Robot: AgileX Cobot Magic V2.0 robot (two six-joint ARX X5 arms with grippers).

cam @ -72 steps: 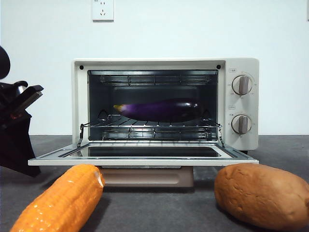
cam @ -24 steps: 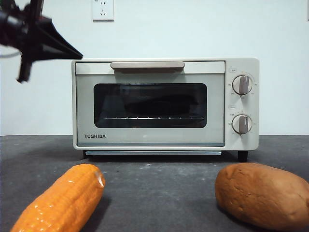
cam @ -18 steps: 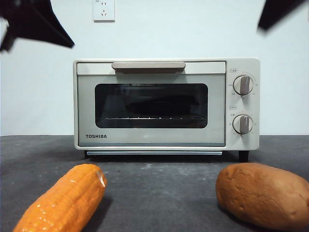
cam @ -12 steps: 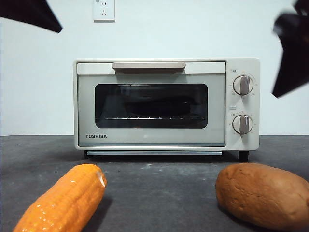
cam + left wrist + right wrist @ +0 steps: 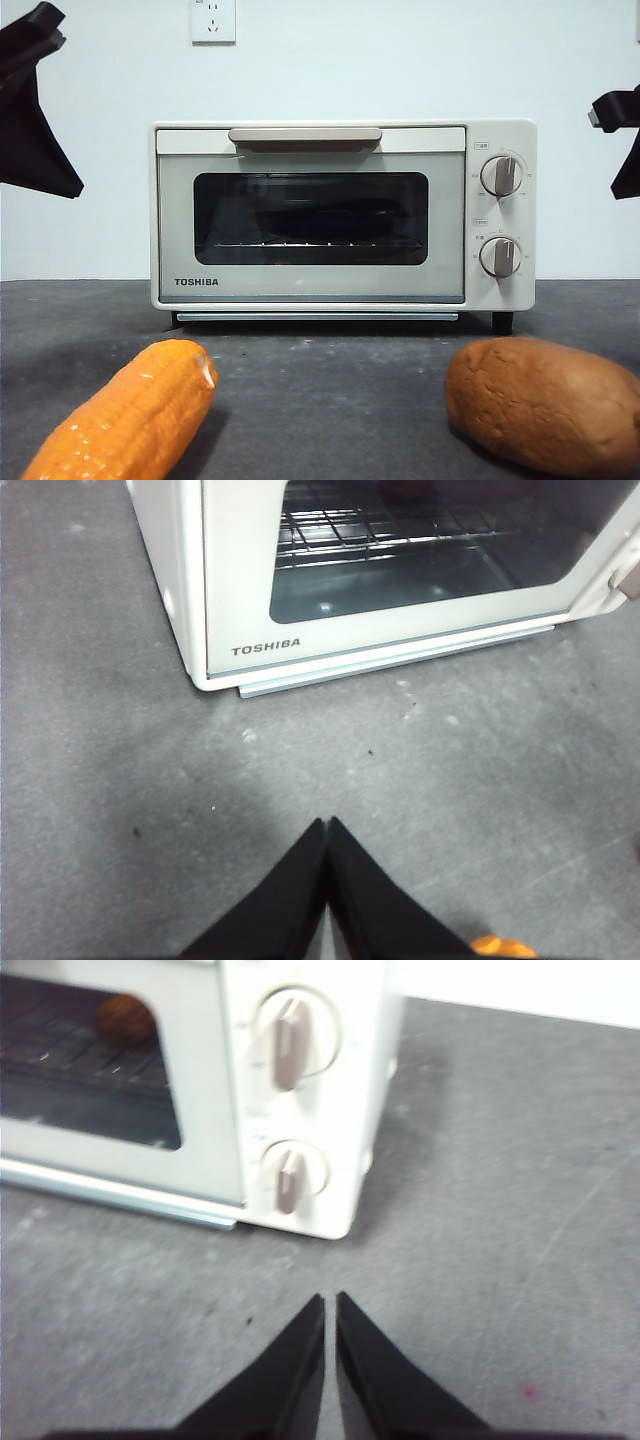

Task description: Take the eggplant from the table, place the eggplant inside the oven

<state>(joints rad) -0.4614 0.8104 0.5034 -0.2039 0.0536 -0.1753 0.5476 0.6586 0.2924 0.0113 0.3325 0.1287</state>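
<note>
The oven (image 5: 340,215) stands on the counter (image 5: 320,390) with its door closed. The eggplant (image 5: 335,218) lies inside on the rack, dim behind the glass. Both arms' fingers (image 5: 325,850) (image 5: 330,1332) are clenched, grasping nothing.

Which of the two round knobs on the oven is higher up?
The upper knob, beside the top of the glass door on the oven. The other knob sits straight below it, closer to the table.

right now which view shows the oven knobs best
The right wrist view: both knobs fill it large and close. The front view shows them smaller on the oven's end; the left wrist view leaves them out.
</note>
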